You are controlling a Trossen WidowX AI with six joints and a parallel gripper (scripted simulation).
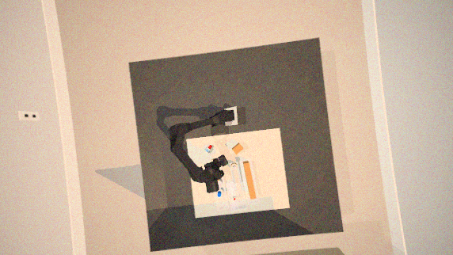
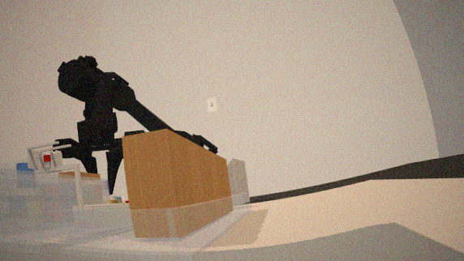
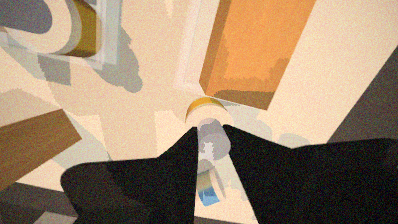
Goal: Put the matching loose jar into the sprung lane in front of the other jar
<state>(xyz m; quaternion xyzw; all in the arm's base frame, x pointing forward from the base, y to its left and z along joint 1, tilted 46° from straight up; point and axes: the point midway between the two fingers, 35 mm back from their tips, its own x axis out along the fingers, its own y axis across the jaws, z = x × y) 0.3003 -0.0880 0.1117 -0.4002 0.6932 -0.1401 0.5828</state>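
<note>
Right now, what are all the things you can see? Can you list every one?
Jar: one, grey lid and yellow band, between the hand's fingers.
Lane jar: one, yellow band, standing in the pale lane at the wrist view's upper left.
Blue jar: one, blue band, on the table under the hand.
Orange box: one, tall, just beyond the held jar.
Brown box: one, at the left edge of the wrist view.
Red and blue thing: one, small, near the table's back edge; too small to tell what it is.
Table: one, cream, on a dark floor.
Arm: one, black, reaching over the table.
Hand: one, black, shut on the jar.
</note>
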